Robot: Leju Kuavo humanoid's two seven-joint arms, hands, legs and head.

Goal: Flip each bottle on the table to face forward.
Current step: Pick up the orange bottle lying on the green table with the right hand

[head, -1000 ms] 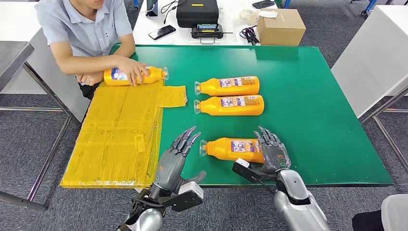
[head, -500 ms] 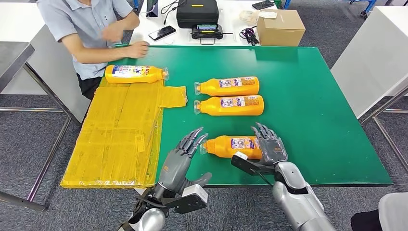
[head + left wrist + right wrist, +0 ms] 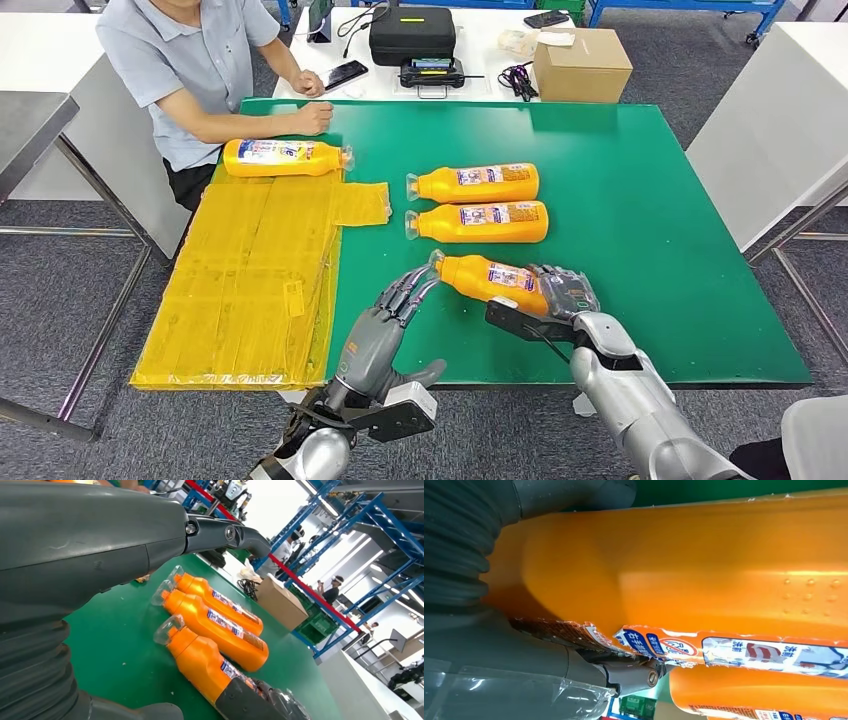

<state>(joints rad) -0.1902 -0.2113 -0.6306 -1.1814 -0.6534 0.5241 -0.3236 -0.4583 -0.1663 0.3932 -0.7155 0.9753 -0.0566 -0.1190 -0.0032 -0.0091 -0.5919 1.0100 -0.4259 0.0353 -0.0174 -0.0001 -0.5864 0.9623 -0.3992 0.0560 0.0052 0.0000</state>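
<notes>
Near bottle [image 3: 490,281] tilted at the green worktop's [image 3: 640,220] front, base clamped in the right hand [image 3: 566,296], cap end up by the left hand's [image 3: 385,335] spread, empty fingers [image 3: 412,290]. Two bottles [image 3: 477,203] lie just behind. A fourth bottle [image 3: 283,157] sits beside a yellow sheet [image 3: 250,280], near a person's hand [image 3: 312,117].

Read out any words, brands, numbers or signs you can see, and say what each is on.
Label on the bottle held by the right hand: Chinese print and a red crossed-circle sign, too blurred to quote.
Labels on the two middle bottles: too small to read.
Label on the far bottle: too small to read.
</notes>
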